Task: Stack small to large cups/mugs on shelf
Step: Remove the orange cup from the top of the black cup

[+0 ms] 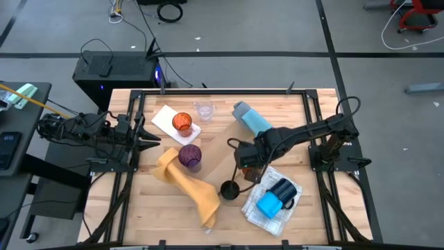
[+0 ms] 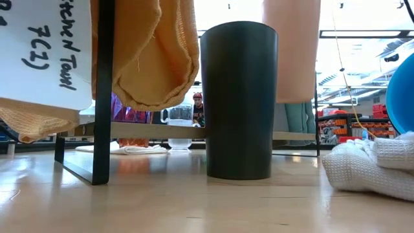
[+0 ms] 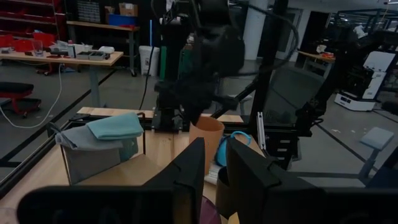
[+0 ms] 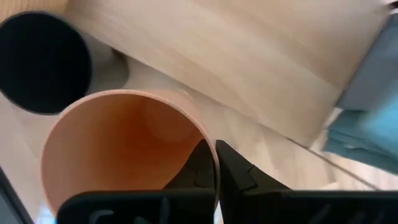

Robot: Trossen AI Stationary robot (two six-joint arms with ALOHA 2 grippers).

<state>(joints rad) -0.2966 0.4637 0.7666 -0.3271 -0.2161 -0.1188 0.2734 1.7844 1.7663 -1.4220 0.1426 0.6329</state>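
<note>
The right claw (image 4: 214, 163) is closed on the rim of a peach-orange cup (image 4: 124, 146), one finger inside the wall and one outside, and holds it above the desk (image 1: 305, 215) near the desk's middle; in the low view this cup (image 2: 291, 48) hangs clear of the surface, behind and beside the black cup (image 2: 238, 100). The black cup (image 1: 229, 188) stands upright on the bare wood, just beside the held cup and close to a white waffle cloth (image 1: 260, 212). On that cloth lie the bright blue mug (image 1: 269, 204) and the dark navy mug (image 1: 284, 189), touching each other. The purple cup (image 1: 190, 155) stands on the wooden shelf board, beside a yellow towel (image 1: 194, 191). The orange cup (image 1: 182, 123) stands on a white napkin (image 1: 166, 119), and the clear cup (image 1: 204, 110) stands just beside that napkin. A blue-grey folded cloth (image 1: 251, 118) lies toward the far edge of the desk, near the right arm. The left claw (image 1: 154, 132) waits at the left edge of the desk, near the white napkin, with its fingers (image 3: 186, 171) narrowly parted and nothing between them. A dark metal frame (image 2: 103, 90) crosses the low view, with a labelled white sheet (image 2: 42, 48) hanging in front of it.
</note>
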